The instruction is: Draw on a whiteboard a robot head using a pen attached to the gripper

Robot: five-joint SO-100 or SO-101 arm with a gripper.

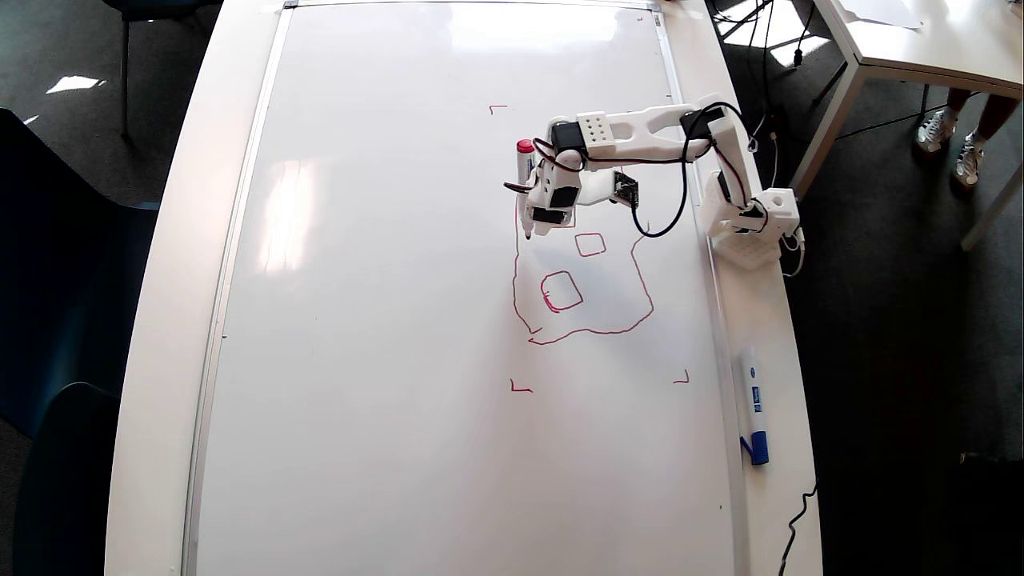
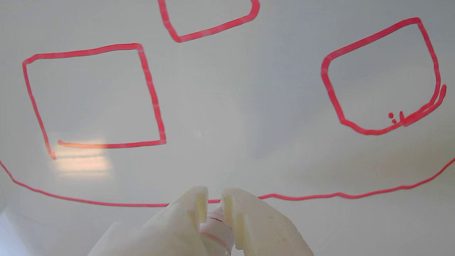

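Observation:
The whiteboard (image 1: 400,320) fills the table in the overhead view. On it is the robot head (image 1: 640,276), a wobbly red outline holding small squares (image 1: 562,290). My gripper (image 1: 534,220) sits at the outline's upper left and is shut on the pen (image 1: 525,172), whose red cap points up-frame and whose dark tip touches the board by the outline's left line. In the wrist view my two white fingers (image 2: 192,209) clamp the pen (image 2: 217,227) at the bottom centre, right on the outline's long line (image 2: 337,195), with red squares (image 2: 25,81) beyond it on the whiteboard (image 2: 227,117).
A white marker with a blue cap (image 1: 753,404) lies on the table strip right of the board. The arm's base (image 1: 752,224) stands at the board's right edge. Small red corner marks (image 1: 520,388) sit around the drawing. Another table (image 1: 920,40) stands at top right.

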